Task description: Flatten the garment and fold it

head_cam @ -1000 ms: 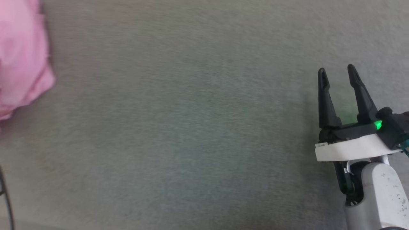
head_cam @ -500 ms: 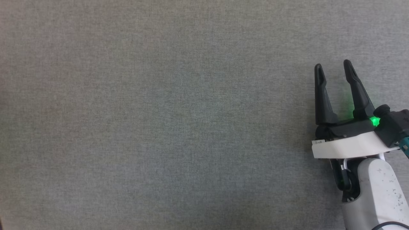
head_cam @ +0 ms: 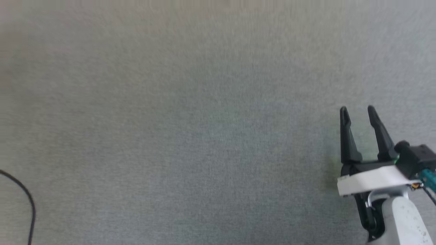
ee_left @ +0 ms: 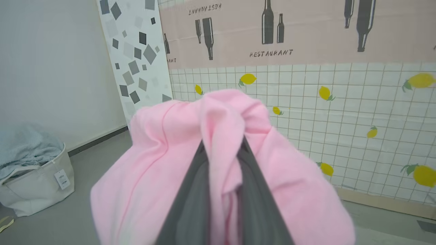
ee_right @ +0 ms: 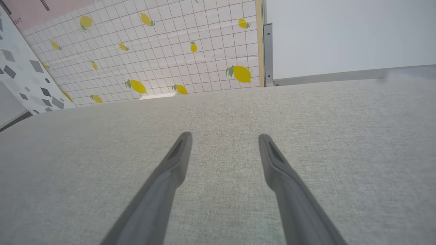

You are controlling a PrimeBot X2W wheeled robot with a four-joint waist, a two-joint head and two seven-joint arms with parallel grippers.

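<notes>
The garment (ee_left: 163,163) is a bunched pink cloth held off the floor in the left wrist view, draped over and around both dark fingers. My left gripper (ee_left: 223,143) is shut on a fold of it, and the cloth hides the fingertips. My right gripper (head_cam: 357,109) stands open at the lower right of the head view, just above the grey cloth table (head_cam: 190,129). In the right wrist view the right gripper (ee_right: 224,137) has nothing between its fingers.
A white fabric basket (ee_left: 34,177) with pale blue laundry stands on the floor at the left of the left wrist view. Behind the garment is a lemon-patterned tiled wall (ee_left: 340,112). A black cable (head_cam: 27,204) curves in at the head view's lower left.
The head camera has moved: the pink garment seen at the left edge a second ago is out of that view now, and the right gripper sits lower in the picture, still open.
</notes>
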